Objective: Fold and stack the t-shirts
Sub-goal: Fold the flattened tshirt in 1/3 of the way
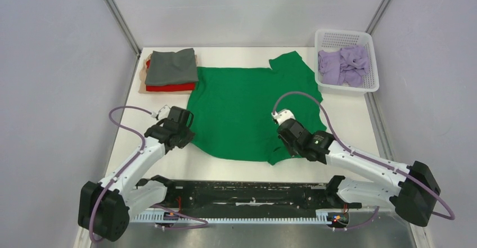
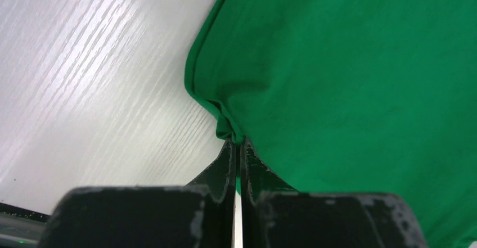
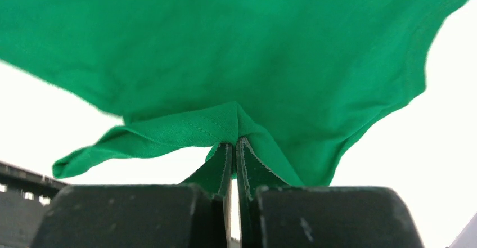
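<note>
The bright green t-shirt (image 1: 247,104) lies spread on the table's middle. My left gripper (image 1: 189,131) is shut on its near left edge; the left wrist view shows the pinched hem (image 2: 228,125) at my fingertips. My right gripper (image 1: 283,136) is shut on its near right corner, lifted a little in the right wrist view (image 3: 225,121). A folded stack sits at the back left: dark grey t-shirt (image 1: 171,66) on top, red t-shirt (image 1: 171,86) below, a tan t-shirt (image 1: 140,79) edge under it. The lilac t-shirt (image 1: 344,65) lies crumpled in the basket.
A white mesh basket (image 1: 347,36) stands at the back right. The table (image 1: 349,118) is white with grey walls on both sides. A black rail (image 1: 242,194) runs along the near edge between the arm bases.
</note>
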